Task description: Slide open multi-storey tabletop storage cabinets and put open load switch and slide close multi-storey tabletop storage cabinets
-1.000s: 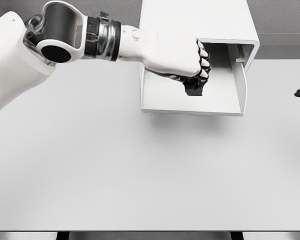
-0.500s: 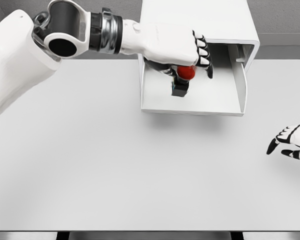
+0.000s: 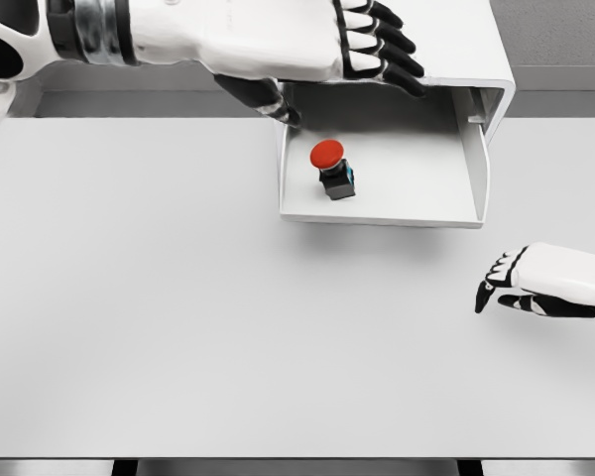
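Switch [image 3: 332,170] in drawer [image 3: 446,210], below left hand [image 3: 307,45]

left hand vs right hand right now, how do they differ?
The left hand is raised above the open drawer, fingers extended; the right hand is low over the table, near its right edge, fingers loosely bent. The left looks larger in frame. Both are white with black fingers and hold nothing.

red-capped switch [image 3: 331,169], seemingly black-bodied

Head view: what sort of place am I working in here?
Likely a simulated test bench: a bare white table, a white tabletop cabinet with its drawer open, and a red-capped switch inside.
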